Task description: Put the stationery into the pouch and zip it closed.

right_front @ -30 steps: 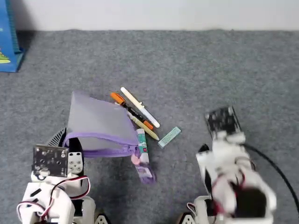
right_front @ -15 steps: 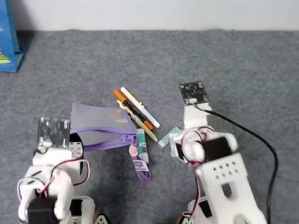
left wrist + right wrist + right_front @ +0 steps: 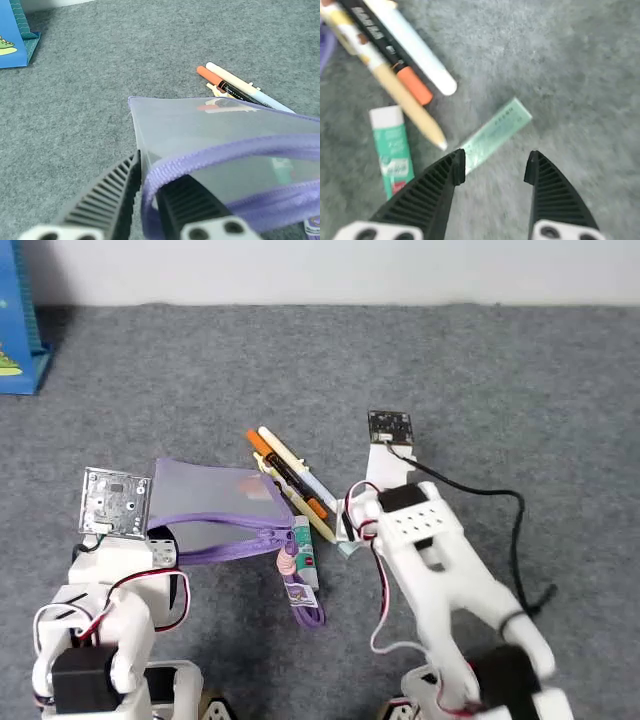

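The pouch (image 3: 215,510) was pinched at its zip edge by the closed left gripper (image 3: 150,172), seemingly to hold its mouth open, with the pens (image 3: 295,475) at its 2 o'clock, while the right gripper (image 3: 495,159) was spread open over the green strip (image 3: 495,129) at the pouch's 3 o'clock, apparently for a pick-up.

Translucent lilac plastic pouch (image 3: 215,502), purple zip band (image 3: 225,150). Black pen with orange ends (image 3: 288,477). Pale mint flat strip (image 3: 496,129). Green-and-white short stick (image 3: 392,150). Speckled grey carpet (image 3: 500,370).
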### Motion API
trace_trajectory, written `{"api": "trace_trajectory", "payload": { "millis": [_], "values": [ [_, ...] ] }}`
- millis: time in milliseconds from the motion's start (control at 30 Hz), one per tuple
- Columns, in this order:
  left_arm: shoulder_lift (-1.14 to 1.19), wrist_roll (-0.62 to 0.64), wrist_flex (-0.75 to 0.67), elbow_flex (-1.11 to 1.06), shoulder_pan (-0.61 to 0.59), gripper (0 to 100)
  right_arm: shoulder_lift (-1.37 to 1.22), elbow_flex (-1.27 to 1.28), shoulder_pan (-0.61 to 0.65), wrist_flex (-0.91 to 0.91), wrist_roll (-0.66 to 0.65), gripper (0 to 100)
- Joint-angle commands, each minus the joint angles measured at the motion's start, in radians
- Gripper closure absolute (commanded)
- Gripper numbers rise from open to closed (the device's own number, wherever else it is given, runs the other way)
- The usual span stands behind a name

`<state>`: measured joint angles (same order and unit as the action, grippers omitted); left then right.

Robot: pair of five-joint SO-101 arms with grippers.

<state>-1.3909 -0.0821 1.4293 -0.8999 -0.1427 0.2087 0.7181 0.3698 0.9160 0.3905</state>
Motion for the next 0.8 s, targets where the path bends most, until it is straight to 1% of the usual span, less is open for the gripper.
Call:
{"api": "trace_trajectory", "payload": {
  "millis": [0, 200, 367, 433, 533, 567, 633, 700, 767],
  "values": [
    [0.02, -0.005, 0.008, 0.045, -0.005, 99, -0.058, -0.046, -0.002, -0.087, 0.015, 80.8],
    [0.018, -0.005, 0.006, 0.036, -0.005, 99, -0.122, -0.048, -0.067, -0.177, 0.014, 80.8],
    [0.018, -0.005, 0.003, 0.021, 0.0, 99, -0.151, -0.048, -0.07, -0.183, 0.014, 80.9],
    [0.018, -0.005, 0.003, 0.021, 0.0, 99, -0.16, -0.048, -0.07, -0.183, 0.014, 84.4],
    [0.018, -0.005, 0.003, 0.021, 0.0, 99, -0.156, -0.048, -0.073, -0.176, 0.009, 97.4],
    [0.018, -0.005, 0.003, 0.021, -0.002, 99, -0.153, -0.048, -0.073, -0.171, 0.009, 99.8],
    [0.018, -0.005, 0.003, 0.021, 0.0, 99, -0.147, -0.048, -0.073, -0.13, 0.009, 97.2],
    [0.018, -0.005, 0.003, 0.019, -0.002, 99, -0.107, -0.054, -0.068, -0.081, 0.009, 99.5],
    [0.018, -0.005, 0.003, 0.019, -0.003, 99, -0.039, -0.06, -0.067, -0.013, -0.002, 99.0]
  ]
}}
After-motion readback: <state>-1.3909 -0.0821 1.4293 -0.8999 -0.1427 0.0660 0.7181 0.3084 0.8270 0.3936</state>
